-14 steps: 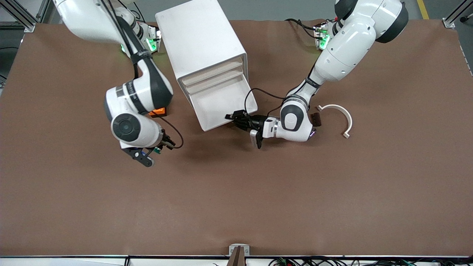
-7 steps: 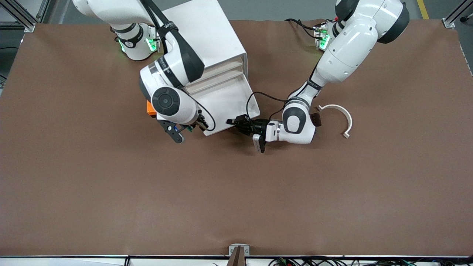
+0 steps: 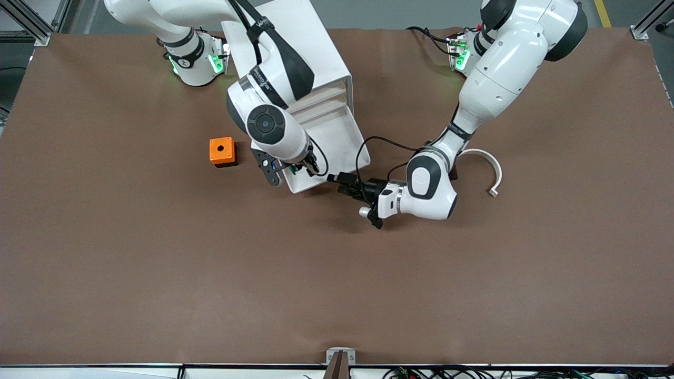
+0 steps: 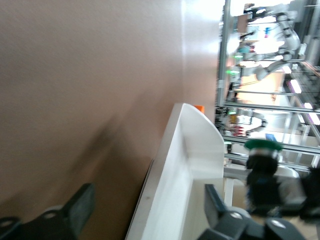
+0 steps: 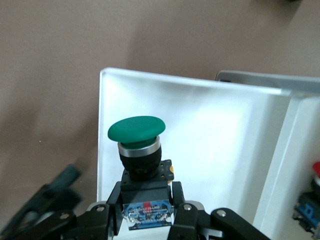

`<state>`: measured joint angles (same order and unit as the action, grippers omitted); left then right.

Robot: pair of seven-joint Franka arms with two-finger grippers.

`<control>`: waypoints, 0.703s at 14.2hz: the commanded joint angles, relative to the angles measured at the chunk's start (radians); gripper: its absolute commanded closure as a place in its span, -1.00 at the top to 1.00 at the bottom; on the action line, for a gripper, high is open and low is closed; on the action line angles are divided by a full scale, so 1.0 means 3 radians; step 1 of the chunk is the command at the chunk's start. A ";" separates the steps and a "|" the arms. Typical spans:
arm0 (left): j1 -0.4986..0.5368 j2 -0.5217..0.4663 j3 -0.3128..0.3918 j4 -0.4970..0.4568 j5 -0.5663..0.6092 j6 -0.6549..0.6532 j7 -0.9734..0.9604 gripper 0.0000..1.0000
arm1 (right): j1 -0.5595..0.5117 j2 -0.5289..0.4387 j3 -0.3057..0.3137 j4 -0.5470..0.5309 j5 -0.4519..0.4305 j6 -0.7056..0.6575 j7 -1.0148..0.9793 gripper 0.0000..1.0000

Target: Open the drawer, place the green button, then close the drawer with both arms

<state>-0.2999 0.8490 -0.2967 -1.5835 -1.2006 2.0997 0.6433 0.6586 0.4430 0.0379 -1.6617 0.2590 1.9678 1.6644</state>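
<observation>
The white cabinet (image 3: pixel 284 42) has its drawer (image 3: pixel 334 134) pulled open. My right gripper (image 3: pixel 284 171) is over the drawer's front corner. It is shut on the button (image 3: pixel 291 169). In the right wrist view the gripper (image 5: pixel 145 200) holds the black-and-blue body, and the green cap (image 5: pixel 136 130) points up over the drawer's white floor (image 5: pixel 215 140). My left gripper (image 3: pixel 339 184) is at the drawer's front and is open. In the left wrist view (image 4: pixel 147 207) the drawer's front wall (image 4: pixel 195 150) shows between its fingers (image 4: pixel 80 210). The held button (image 4: pixel 262 145) shows farther off.
An orange cube with a hole (image 3: pixel 221 151) lies on the brown table toward the right arm's end, beside the cabinet. A white curved piece (image 3: pixel 487 163) lies toward the left arm's end, by the left arm's wrist.
My right arm has swung the button from over the bare table past the orange cube to over the drawer's front corner. My left gripper has shifted slightly at the drawer's front.
</observation>
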 commanded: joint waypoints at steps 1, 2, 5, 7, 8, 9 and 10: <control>0.0094 -0.0084 0.0002 0.0174 0.0675 0.0021 -0.0624 1.00 | 0.0090 -0.0117 -0.0024 -0.0284 0.0204 0.0281 0.0143 -0.51; 0.0145 -0.0084 0.0002 0.0246 0.0967 0.0016 -0.0762 1.00 | 0.0131 -0.0117 -0.0024 -0.0361 0.0261 0.0399 0.0148 -0.51; 0.0258 -0.0120 0.0002 0.0379 0.1724 -0.0197 -0.1218 1.00 | 0.0228 -0.0101 -0.0024 -0.0510 0.0287 0.0727 0.0281 -0.51; 0.0294 -0.0130 0.0002 0.0466 0.2098 -0.0331 -0.1458 1.00 | 0.0264 -0.0096 -0.0029 -0.0561 0.0287 0.0737 0.0286 -0.51; 0.0340 -0.0135 0.0002 0.0467 0.2186 -0.0336 -0.1616 1.00 | 0.0269 -0.0096 -0.0029 -0.0581 0.0287 0.0732 0.0296 -0.51; 0.0355 -0.0135 0.0002 0.0467 0.2247 -0.0337 -0.1754 1.00 | 0.0279 -0.0091 -0.0029 -0.0602 0.0287 0.0737 0.0307 -0.51; 0.0360 -0.0140 0.0002 0.0467 0.2349 -0.0337 -0.1882 1.00 | 0.0300 -0.0081 -0.0029 -0.0602 0.0287 0.0742 0.0312 -0.51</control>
<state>-0.1981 0.8245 -0.2959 -1.4389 -0.5496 2.0167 0.1524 0.7306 0.4434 0.0375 -1.8020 0.3179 2.1736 1.7432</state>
